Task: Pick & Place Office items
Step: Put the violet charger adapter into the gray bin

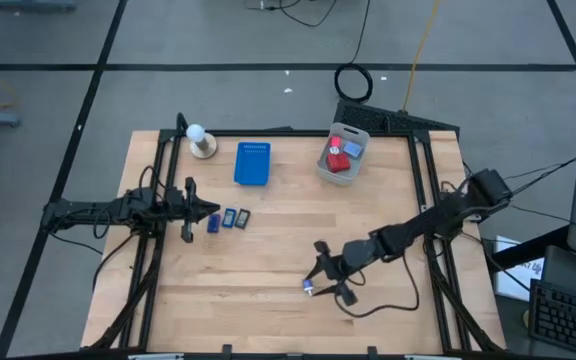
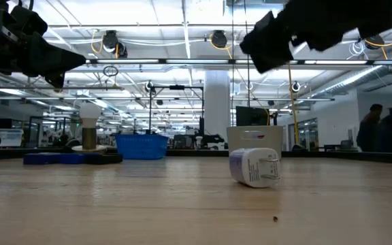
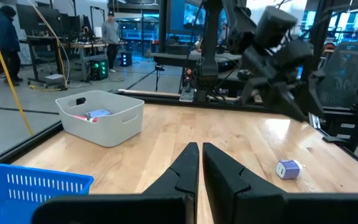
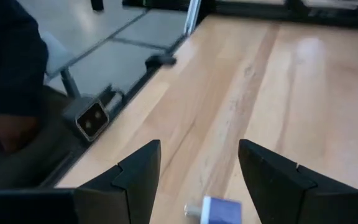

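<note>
The wooden table (image 1: 268, 260) bears a small white-and-blue plug-like piece (image 1: 310, 288) lying just below the spread right claw (image 1: 330, 281). Three small dark-blue and grey rectangles (image 1: 228, 219) lie just beside the shut left claw (image 1: 190, 212); beyond them sit a blue tray (image 1: 252, 163), a white ball on its base (image 1: 201, 140) and a grey bin (image 1: 343, 153) (red and blue bits inside).

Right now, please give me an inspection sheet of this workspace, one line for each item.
Surface: wooden table, bare in the middle.
Job's things: small plug-like piece on the table; three small dark-blue and grey rectangles; red and blue items in the grey bin.
Clutter: blue basket; white ball on round base.
Pincers: left pincer shut, empty; right pincer open above the plug-like piece.
Cables: black cable on the table.
Surroundings: people stand behind.
</note>
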Controlling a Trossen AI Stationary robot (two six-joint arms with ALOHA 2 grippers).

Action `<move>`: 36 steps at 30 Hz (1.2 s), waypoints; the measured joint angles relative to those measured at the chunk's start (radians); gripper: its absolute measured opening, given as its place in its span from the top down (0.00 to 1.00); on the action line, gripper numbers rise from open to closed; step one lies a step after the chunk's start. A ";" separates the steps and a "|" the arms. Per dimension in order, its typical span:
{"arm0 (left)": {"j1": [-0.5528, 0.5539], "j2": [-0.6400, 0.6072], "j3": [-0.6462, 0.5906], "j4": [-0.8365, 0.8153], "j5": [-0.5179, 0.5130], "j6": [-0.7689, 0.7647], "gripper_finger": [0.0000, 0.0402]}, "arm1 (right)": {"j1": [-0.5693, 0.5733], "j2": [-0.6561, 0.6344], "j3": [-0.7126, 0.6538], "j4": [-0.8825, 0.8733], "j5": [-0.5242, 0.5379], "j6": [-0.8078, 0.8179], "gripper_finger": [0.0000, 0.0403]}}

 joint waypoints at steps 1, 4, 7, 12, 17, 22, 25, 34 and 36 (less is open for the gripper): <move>0.000 0.000 0.000 0.000 0.000 0.000 0.95 | 0.002 0.025 0.000 0.025 0.000 0.000 0.48; 0.000 0.000 0.000 0.000 0.000 0.000 0.95 | 0.012 0.091 0.000 0.079 0.011 0.000 0.48; 0.000 0.000 0.000 0.000 0.000 0.000 0.95 | 0.026 0.147 0.000 0.136 0.121 0.000 0.48; 0.000 0.000 0.000 0.000 0.000 0.000 0.95 | 0.048 0.203 0.026 0.051 0.317 0.000 0.48; 0.000 0.000 0.000 0.000 0.000 0.000 0.95 | 0.083 0.224 0.223 -0.308 0.423 -0.001 0.42; 0.000 0.000 0.000 0.000 0.000 0.000 0.95 | 0.115 0.255 0.433 -0.582 0.467 0.092 0.33; 0.000 0.000 0.000 0.000 0.000 0.000 0.95 | 0.118 0.265 0.535 -0.708 0.462 0.334 0.32; 0.000 0.000 0.000 0.000 0.000 0.000 0.95 | 0.117 0.345 0.569 -0.818 0.464 0.512 0.37; 0.000 0.000 0.000 0.000 0.000 0.000 0.95 | 0.115 0.374 0.569 -0.826 0.460 0.546 0.37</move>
